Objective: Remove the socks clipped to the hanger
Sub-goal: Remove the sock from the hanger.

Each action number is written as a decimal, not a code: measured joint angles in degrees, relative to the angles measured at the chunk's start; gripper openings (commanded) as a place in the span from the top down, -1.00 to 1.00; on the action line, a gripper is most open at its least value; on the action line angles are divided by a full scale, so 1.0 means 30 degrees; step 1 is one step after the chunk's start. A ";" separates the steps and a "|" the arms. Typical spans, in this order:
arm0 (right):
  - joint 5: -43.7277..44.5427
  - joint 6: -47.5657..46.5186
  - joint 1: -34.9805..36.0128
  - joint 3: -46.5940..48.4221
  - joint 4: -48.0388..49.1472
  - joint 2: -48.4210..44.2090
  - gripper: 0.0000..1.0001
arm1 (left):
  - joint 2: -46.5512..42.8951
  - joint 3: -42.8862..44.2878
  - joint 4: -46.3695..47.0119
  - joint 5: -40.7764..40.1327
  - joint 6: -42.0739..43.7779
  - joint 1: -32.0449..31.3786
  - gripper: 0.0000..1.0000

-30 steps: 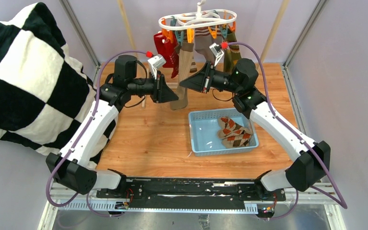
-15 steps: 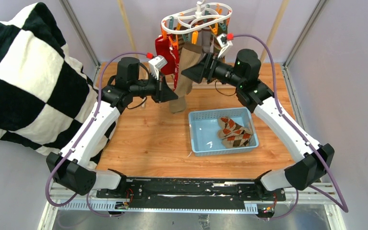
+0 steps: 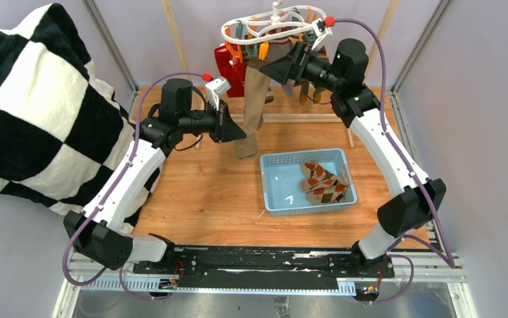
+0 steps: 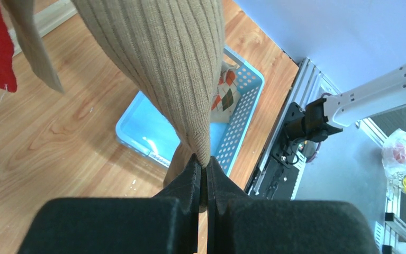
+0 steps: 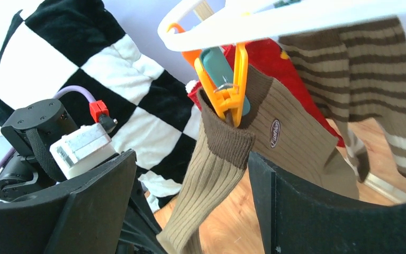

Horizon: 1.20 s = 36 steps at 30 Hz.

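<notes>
The white hanger (image 3: 271, 26) hangs at the back, several socks clipped under it. A taupe-brown sock (image 3: 254, 99) dangles from an orange clothespin (image 5: 227, 84), beside a red sock (image 3: 228, 66) and a striped sock (image 5: 370, 69). My left gripper (image 3: 243, 134) is shut on the taupe sock's lower part (image 4: 174, 69), the fabric pinched between its tips (image 4: 203, 164). My right gripper (image 3: 279, 68) is open just below the hanger ring (image 5: 274, 21). In the right wrist view its jaws (image 5: 191, 156) straddle the sock's brown cuff (image 5: 227, 143) under the clothespin.
A blue basket (image 3: 265, 179) on the wooden table holds argyle socks (image 3: 324, 182); it also shows in the left wrist view (image 4: 243, 106). A black-and-white checkered blanket (image 3: 32, 99) fills the left side. Wooden rack posts stand behind the hanger.
My left gripper closed on the taupe sock. My right gripper opened and rose from mid-sock height to the clothespin under the hanger. The hanger swung and tilted.
</notes>
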 measured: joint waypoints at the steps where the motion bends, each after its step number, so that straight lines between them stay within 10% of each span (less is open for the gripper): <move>1: -0.0211 -0.0007 -0.0007 0.0452 0.0007 0.0342 -0.65 | 0.0000 0.0044 -0.0044 0.0073 -0.0007 0.0000 1.00; 16: -0.1086 0.1195 -0.0087 0.2535 0.1851 0.3067 -0.58 | 0.0000 0.0372 -0.0692 0.1013 0.0007 0.0000 1.00; 36: 0.5581 -0.0109 0.1472 0.1989 0.2885 0.2492 -0.28 | 0.0000 0.0597 -0.0882 0.1042 0.0000 0.0000 1.00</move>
